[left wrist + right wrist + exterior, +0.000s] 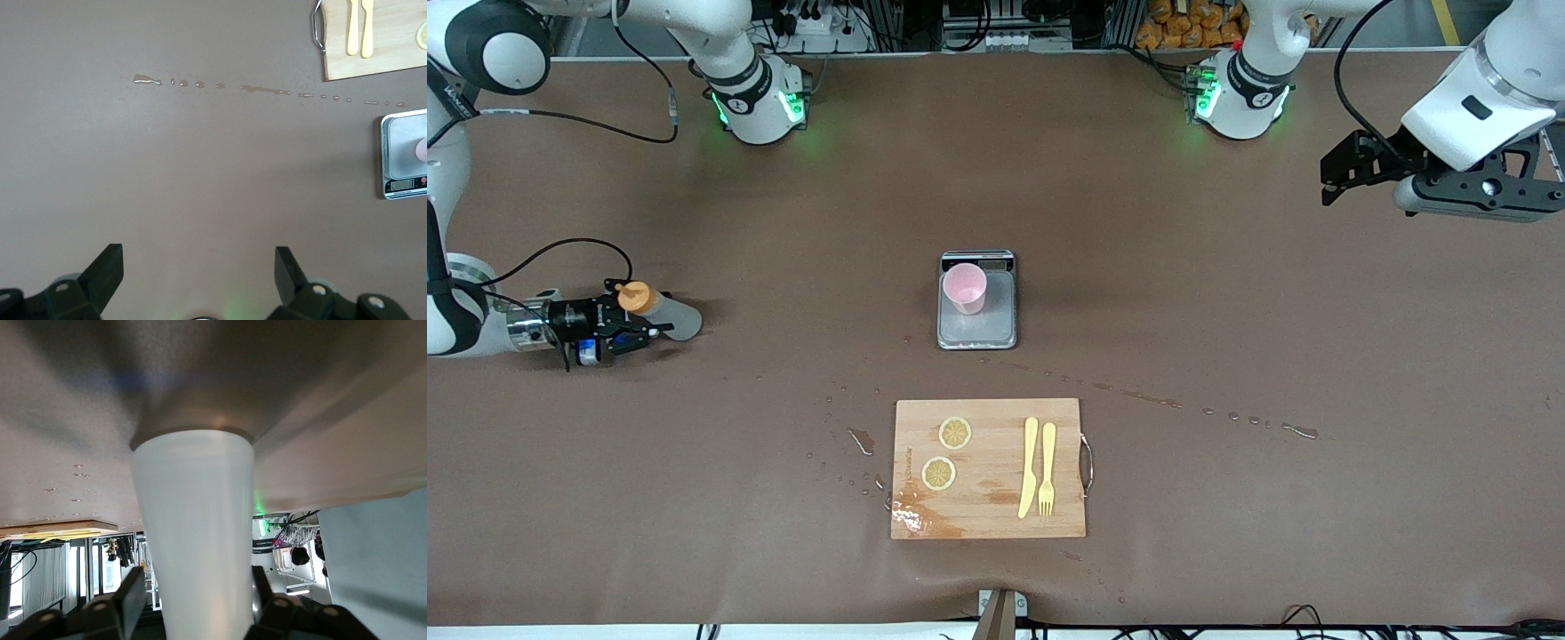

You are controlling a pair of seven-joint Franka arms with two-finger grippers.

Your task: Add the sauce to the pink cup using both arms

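I see a brown table (1227,338). In the front view, mid-frame, the pink cup (966,289) stands on a grey scale (978,324). At the far left edge, my right gripper (636,329) is opening around the sauce (660,308). At upper right, my left gripper (1334,182) waits in the air.

In the left wrist view, its fingers (107,270) are wide apart, holding nothing.

In the right wrist view, the sauce (197,540) fills the middle between two fingers (130,597).

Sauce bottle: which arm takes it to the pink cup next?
Right. The right gripper is already around the sauce bottle. The left gripper hangs open over bare table, so it better suits steadying the pink cup.
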